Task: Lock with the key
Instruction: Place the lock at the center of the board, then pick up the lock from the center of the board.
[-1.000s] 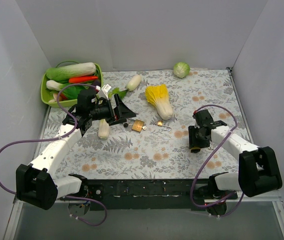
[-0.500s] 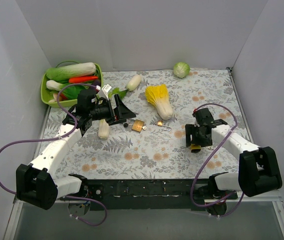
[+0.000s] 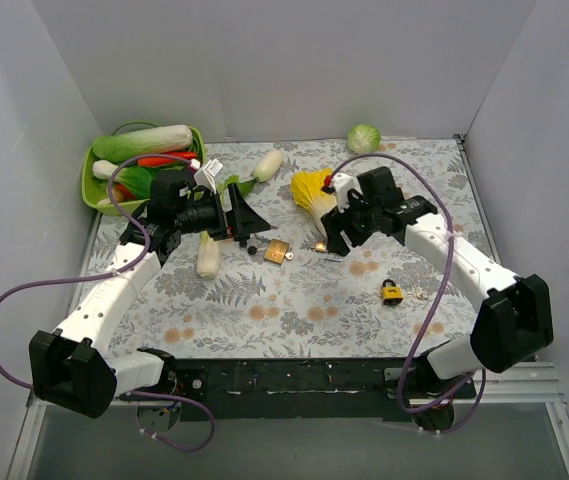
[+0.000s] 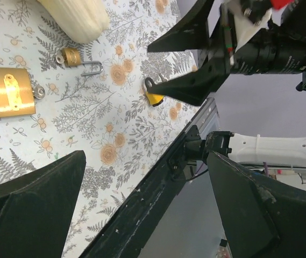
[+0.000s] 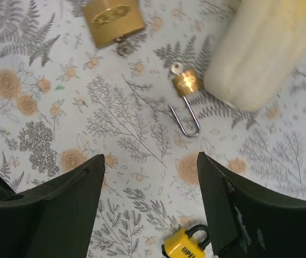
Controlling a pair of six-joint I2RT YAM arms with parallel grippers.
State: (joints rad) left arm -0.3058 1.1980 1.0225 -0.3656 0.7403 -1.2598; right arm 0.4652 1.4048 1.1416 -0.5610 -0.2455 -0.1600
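Right fingers [image 5: 50, 209] have swung to centre frame, spread and empty, yellow padlock [image 3: 392, 292] left behind lower right; left fingers [image 4: 29, 215] wide, empty.

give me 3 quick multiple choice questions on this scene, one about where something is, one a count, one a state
1. Where is the yellow padlock?
A inside a basket
B loose on the flowered mat
C on top of a vegetable

2. How many padlocks lie on the mat?
A one
B two
C three

3. The right claw is
A open, holding nothing
B shut on a key
C shut on the yellow padlock

Answers:
1 B, it lies alone on the mat with nothing touching it.
2 C, there is a large brass padlock, a small brass padlock and the yellow one.
3 A, its fingers stand wide apart with only mat between them.
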